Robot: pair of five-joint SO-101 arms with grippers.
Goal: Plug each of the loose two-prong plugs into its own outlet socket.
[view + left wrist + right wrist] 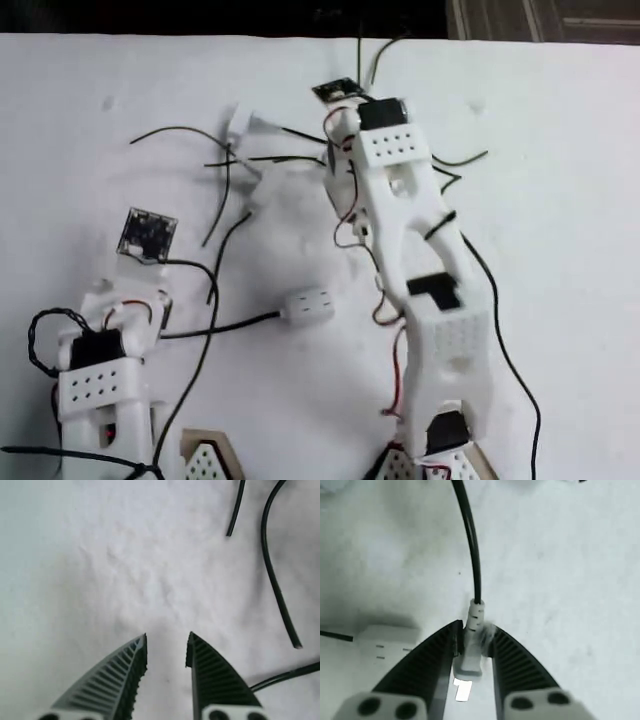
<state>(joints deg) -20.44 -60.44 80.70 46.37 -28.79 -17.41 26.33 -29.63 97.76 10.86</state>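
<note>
My right gripper point(477, 630) pinches one white plug point(469, 661), its one black cord point(473, 550) running away, and one white socket block point(387, 642) lies just beside it. My left gripper point(167, 639) hangs over the table point(100, 580), jaws a little spread, near three black cord pieces point(274, 580).

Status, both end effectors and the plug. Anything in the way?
Right end effector shut on plug. Left end effector open, empty, over table. Outlet socket beside plug, not mated. Loose cords nearby, none between plug and socket.
</note>
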